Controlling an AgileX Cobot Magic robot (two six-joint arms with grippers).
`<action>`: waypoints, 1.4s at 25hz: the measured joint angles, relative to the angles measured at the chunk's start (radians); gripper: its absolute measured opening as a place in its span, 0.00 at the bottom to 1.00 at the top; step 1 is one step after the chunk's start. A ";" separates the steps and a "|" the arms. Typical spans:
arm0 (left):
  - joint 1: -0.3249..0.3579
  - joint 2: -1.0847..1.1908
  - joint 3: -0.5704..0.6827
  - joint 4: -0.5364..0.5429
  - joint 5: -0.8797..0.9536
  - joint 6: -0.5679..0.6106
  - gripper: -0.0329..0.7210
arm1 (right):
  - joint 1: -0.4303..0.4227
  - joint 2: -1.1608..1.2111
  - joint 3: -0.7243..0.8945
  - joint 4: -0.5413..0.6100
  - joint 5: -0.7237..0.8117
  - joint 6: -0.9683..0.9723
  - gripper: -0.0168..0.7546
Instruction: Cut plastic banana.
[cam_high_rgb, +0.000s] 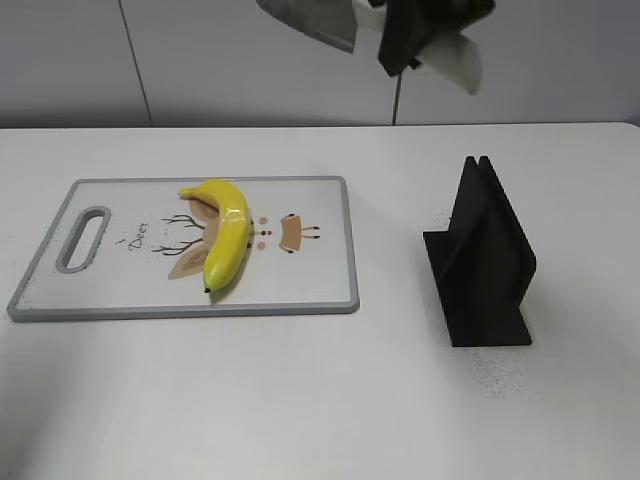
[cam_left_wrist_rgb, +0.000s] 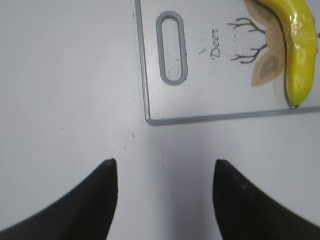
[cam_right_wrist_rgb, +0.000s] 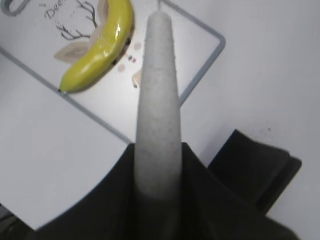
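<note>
Banana (cam_high_rgb: 226, 232): lies on the board (cam_high_rgb: 310, 280), near its middle, over the printed deer, curved, stem end toward the far edge.
Board: flat on the white tabletop (cam_high_rgb: 300, 400), handle slot at its left end.
Holder (cam_high_rgb: 485, 260): black, upright, well to the right of the board; its slot holds nothing.
Right claw (cam_right_wrist_rgb: 157, 172): high above the tabletop, clamped on the handle of a knife (cam_right_wrist_rgb: 157, 90) (pale grey, blade reaching toward the board).
Left claw (cam_left_wrist_rgb: 165, 192): spread wide with nothing between its fingers, over bare tabletop just off the board's handle corner.
</note>
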 joint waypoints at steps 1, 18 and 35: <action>0.000 -0.037 0.036 0.002 0.000 0.000 0.83 | 0.000 -0.037 0.047 -0.008 0.000 0.010 0.23; 0.000 -0.685 0.480 -0.006 0.004 -0.002 0.82 | 0.000 -0.519 0.698 -0.040 -0.149 0.207 0.23; 0.000 -1.305 0.752 -0.018 0.008 -0.002 0.82 | 0.000 -0.687 0.965 -0.216 -0.263 0.520 0.23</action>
